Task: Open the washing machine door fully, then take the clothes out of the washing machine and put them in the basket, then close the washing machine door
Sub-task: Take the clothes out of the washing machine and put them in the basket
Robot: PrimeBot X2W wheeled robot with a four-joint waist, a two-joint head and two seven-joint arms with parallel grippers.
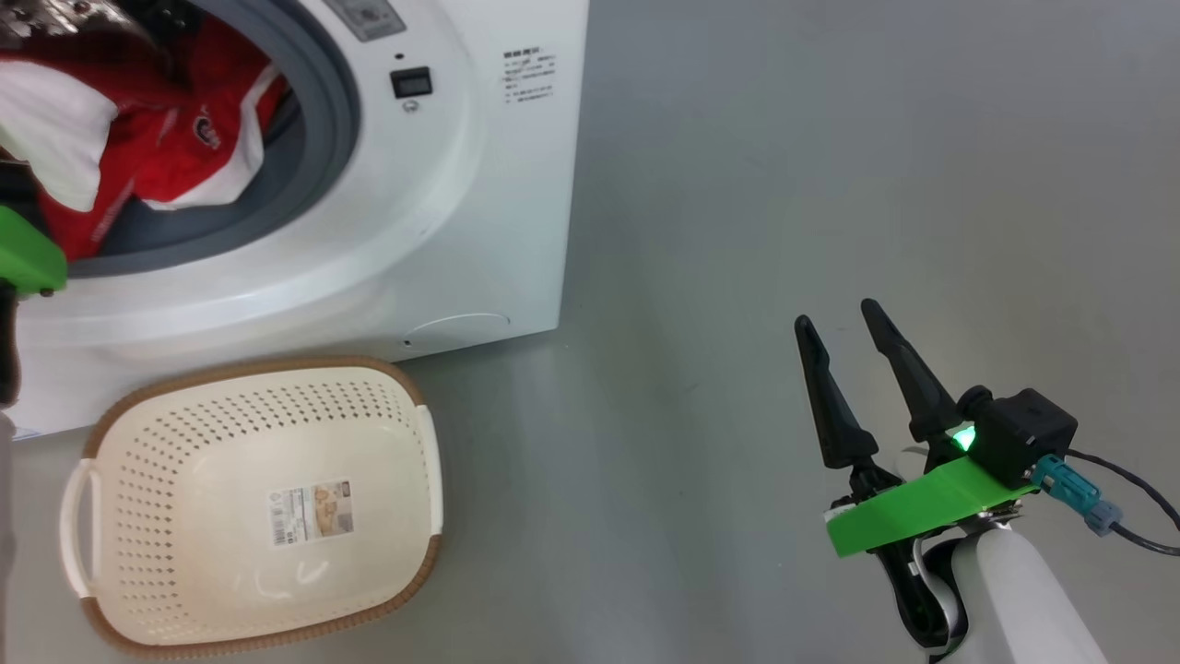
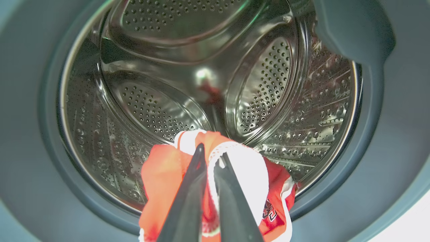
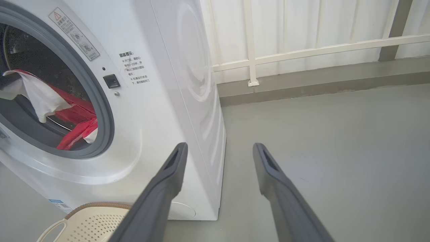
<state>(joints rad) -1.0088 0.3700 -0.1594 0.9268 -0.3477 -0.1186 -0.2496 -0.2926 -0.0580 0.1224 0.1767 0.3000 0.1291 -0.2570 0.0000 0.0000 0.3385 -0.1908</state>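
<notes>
The washing machine has a glossy white shell, a matt grey rubber gasket and a shiny perforated steel drum. The clothes are soft red-and-white cloth. The basket is perforated cream plastic with a paper sticker; the floor is smooth matt grey.

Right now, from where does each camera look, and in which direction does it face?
Head view: on the head, looking down at the washing machine, the basket and floor; the open right gripper shows lower right.
Left wrist view: on the left wrist, looking into the drum; the left gripper is shut on the clothes.
Right wrist view: on the right wrist, looking at the machine's front corner and a railing, between its open fingers.
Shared: head and right wrist views both show the basket and clothes.
</notes>
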